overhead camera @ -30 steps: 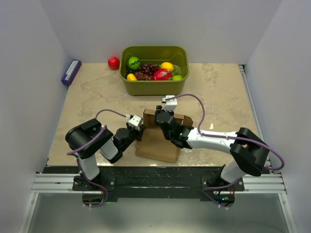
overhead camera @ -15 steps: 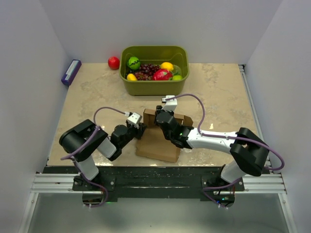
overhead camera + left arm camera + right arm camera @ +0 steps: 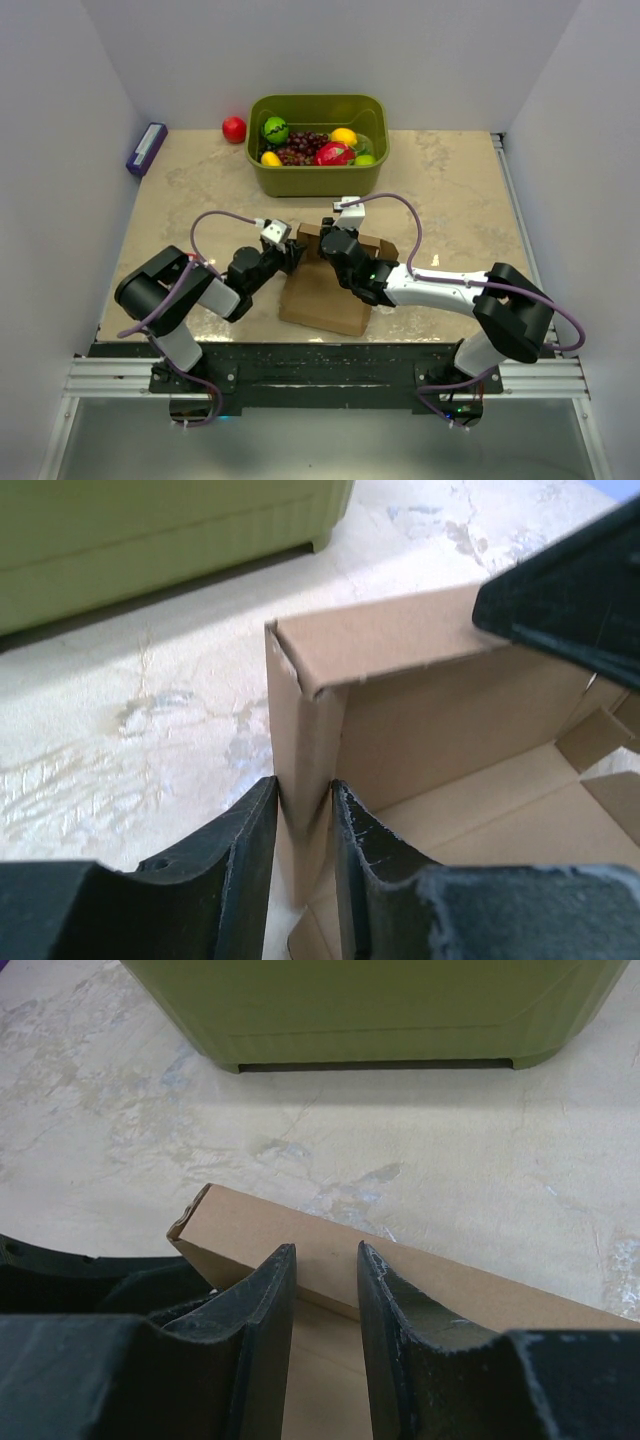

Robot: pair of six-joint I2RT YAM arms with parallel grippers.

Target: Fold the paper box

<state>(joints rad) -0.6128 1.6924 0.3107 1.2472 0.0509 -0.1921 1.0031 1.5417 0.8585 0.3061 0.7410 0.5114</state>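
The brown paper box [image 3: 322, 295] lies on the table between the arms, its back wall raised. My left gripper [image 3: 292, 252] is at the box's far left corner. In the left wrist view its fingers [image 3: 255, 825] are on both sides of the upright side wall of the box [image 3: 420, 640], but the left gripper [image 3: 303, 785] is part open, not shut on it. My right gripper [image 3: 335, 245] leans over the back wall from the right. In the right wrist view the right gripper [image 3: 325, 1250] is open, with its fingertips against the folded top of the wall [image 3: 240, 1220].
An olive-green tub [image 3: 318, 178] of fruit stands just behind the box, close to both grippers, and fills the top of the right wrist view [image 3: 380, 1010]. A red ball [image 3: 234, 129] lies left of it. A slim purple-blue pack [image 3: 147, 148] rests at the far left wall.
My left gripper has moved forward, up to the box's far left corner, and its jaws have widened a little. The right arm and the box have stayed put.
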